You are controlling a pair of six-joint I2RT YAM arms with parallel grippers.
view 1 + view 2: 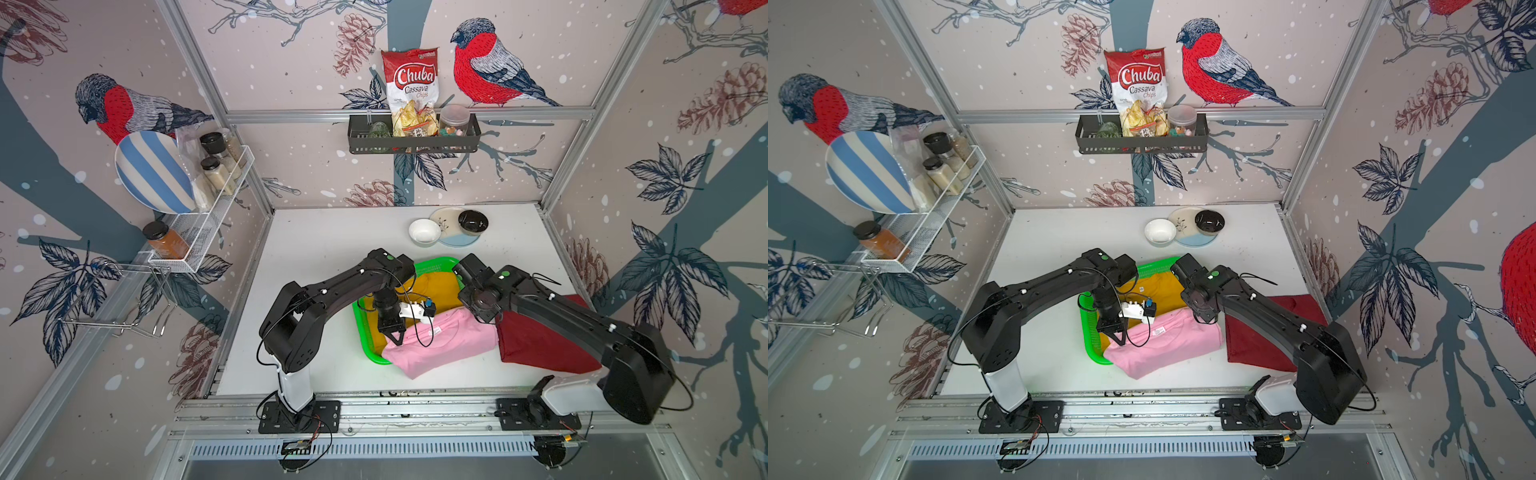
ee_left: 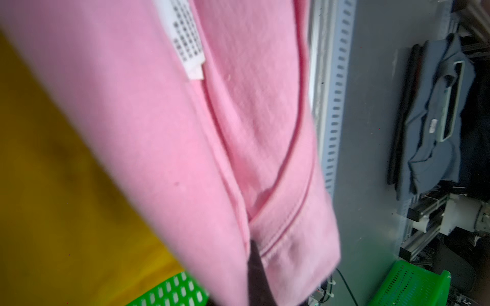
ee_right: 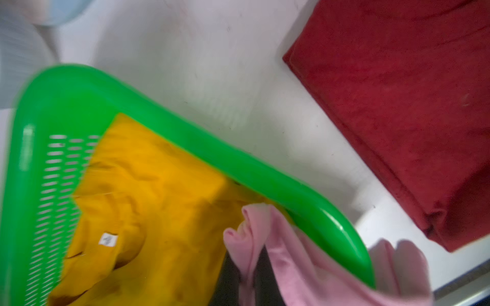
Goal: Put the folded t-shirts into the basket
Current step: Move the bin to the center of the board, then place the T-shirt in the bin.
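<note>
- The left gripper (image 1: 396, 337) points down over the near side of the basket. Its black fingers are pressed together on an edge of the light pink folded cloth t-shirt (image 1: 440, 345).
- From the left wrist view the pink cloth fills most of the frame, its white neck label (image 2: 187, 39) showing, with one dark finger (image 2: 256, 265) tucked into the hem.
- The right gripper (image 3: 249, 267) is hidden under its own wrist in both top views. The right wrist view shows its dark fingers pinched on a bunched fold of the same pink shirt.
- The pink shirt drapes over the near right corner of the shallow bright green perforated plastic basket (image 1: 363, 328). Part of it is above the basket and the rest lies out on the white table (image 1: 324, 257).
- The mustard yellow folded t-shirt (image 1: 432, 286) lies flat inside the basket, its small label (image 3: 108, 240) facing up.
- The dark red folded t-shirt (image 1: 536, 336) lies on the table outside the basket, just beside the pink one and partly under the right arm.
- Farther back on the table sit a small white bowl (image 1: 424, 231) and a black bowl (image 1: 472, 222) resting on a pale plate (image 1: 446, 214), well apart from the shirts.
</note>
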